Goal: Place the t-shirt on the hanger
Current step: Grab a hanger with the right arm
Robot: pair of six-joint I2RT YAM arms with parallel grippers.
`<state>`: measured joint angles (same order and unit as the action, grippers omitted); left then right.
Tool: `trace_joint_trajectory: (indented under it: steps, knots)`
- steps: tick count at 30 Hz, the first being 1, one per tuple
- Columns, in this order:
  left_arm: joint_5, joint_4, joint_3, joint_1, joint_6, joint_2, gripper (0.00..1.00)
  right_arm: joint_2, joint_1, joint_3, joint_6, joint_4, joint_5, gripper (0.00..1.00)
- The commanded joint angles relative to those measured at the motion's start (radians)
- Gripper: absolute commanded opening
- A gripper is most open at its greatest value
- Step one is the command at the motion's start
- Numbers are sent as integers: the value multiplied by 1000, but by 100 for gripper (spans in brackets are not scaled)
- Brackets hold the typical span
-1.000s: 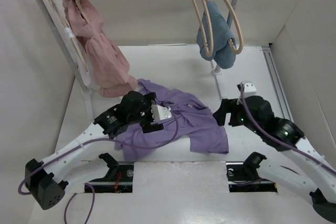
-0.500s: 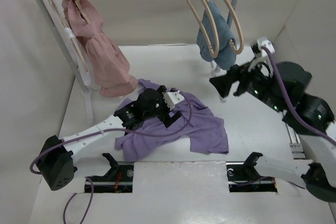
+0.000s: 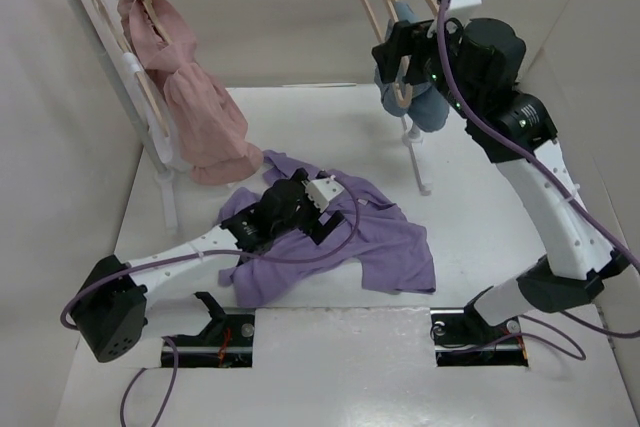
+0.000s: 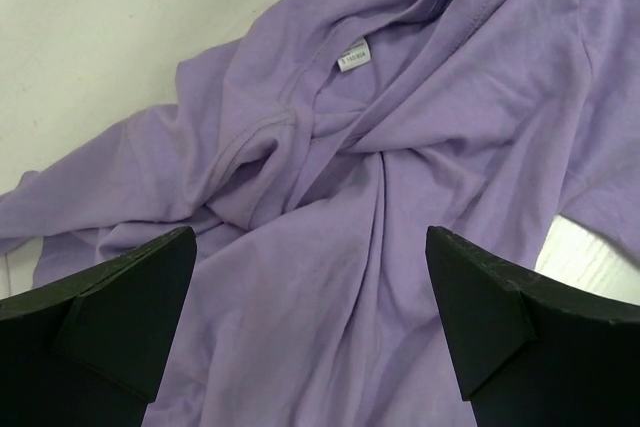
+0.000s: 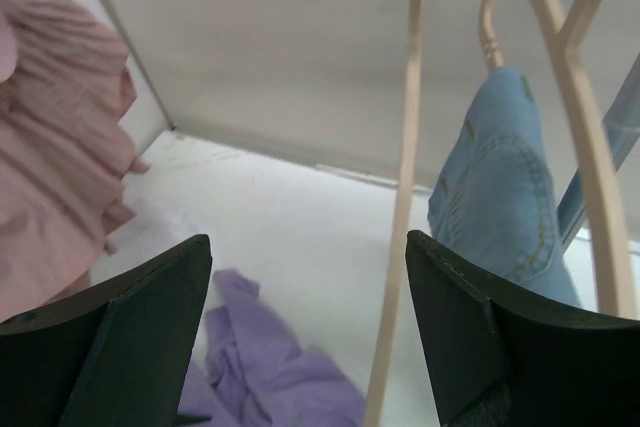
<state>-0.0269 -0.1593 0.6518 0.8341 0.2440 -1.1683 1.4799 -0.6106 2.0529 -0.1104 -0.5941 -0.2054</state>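
The lavender t-shirt (image 3: 385, 242) lies crumpled on the white table, collar and label facing up in the left wrist view (image 4: 380, 137). My left gripper (image 3: 325, 219) hovers low over its middle, jaws wide open and empty (image 4: 310, 292). Pale-beige hangers (image 3: 368, 2) hang on the rail at top right. My right gripper (image 3: 386, 55) is raised to them and open. In the right wrist view one thin hanger arm (image 5: 405, 207) runs down between its fingers (image 5: 308, 307), close to the right one and not gripped. A corner of the t-shirt (image 5: 270, 392) shows below.
A pink ruffled garment (image 3: 195, 107) hangs on a hanger at the rail's left end. A blue cloth (image 3: 428, 97) hangs behind the right gripper, also in the right wrist view (image 5: 500, 197). The rack's post (image 3: 414, 157) stands right of the shirt. Walls close in on the table.
The right arm has risen up to the hangers on the rail. The left gripper has moved a little right over the t-shirt.
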Motion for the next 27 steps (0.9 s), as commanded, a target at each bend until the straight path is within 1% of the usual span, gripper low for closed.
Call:
trace_joint_trajectory:
  steps: [1,3,5,9,10,13,14,15,16,17,18,20,22,24,27]
  knots:
    - [-16,-55,-23,0,-25,53,97,40,55,68,38,137,-2,83]
    - [-28,-65,-44,0,-25,62,97,75,93,87,47,149,27,83]
    - [-28,-65,-44,0,-25,71,97,123,103,101,57,174,44,83]
    - [-18,-56,-55,0,-15,81,97,197,127,160,67,195,44,79]
    - [-18,-55,-55,0,-15,81,97,210,138,171,67,195,64,79]
    - [-18,-55,-64,0,-25,90,97,241,138,181,67,195,87,71]
    - [-18,-55,-64,0,-25,90,97,241,138,181,67,209,87,67]
    - [-18,-55,-64,0,-25,90,97,253,138,181,67,209,87,61]
    - [-18,-55,-73,0,-25,90,97,253,138,181,67,221,87,58]
    - [-18,-55,-73,0,-25,90,98,253,138,171,67,231,58,58]
    - [-18,-55,-73,0,-25,90,98,266,138,171,67,231,35,56]
    - [-18,-46,-73,0,-25,90,98,289,138,180,67,231,-14,58]
    - [-18,-46,-64,0,-25,90,98,298,138,181,67,231,-14,58]
    - [-7,-46,-64,0,-14,90,98,309,138,181,67,243,-14,50]
    - [5,-57,-64,-9,-14,90,98,319,138,181,67,261,-25,35]
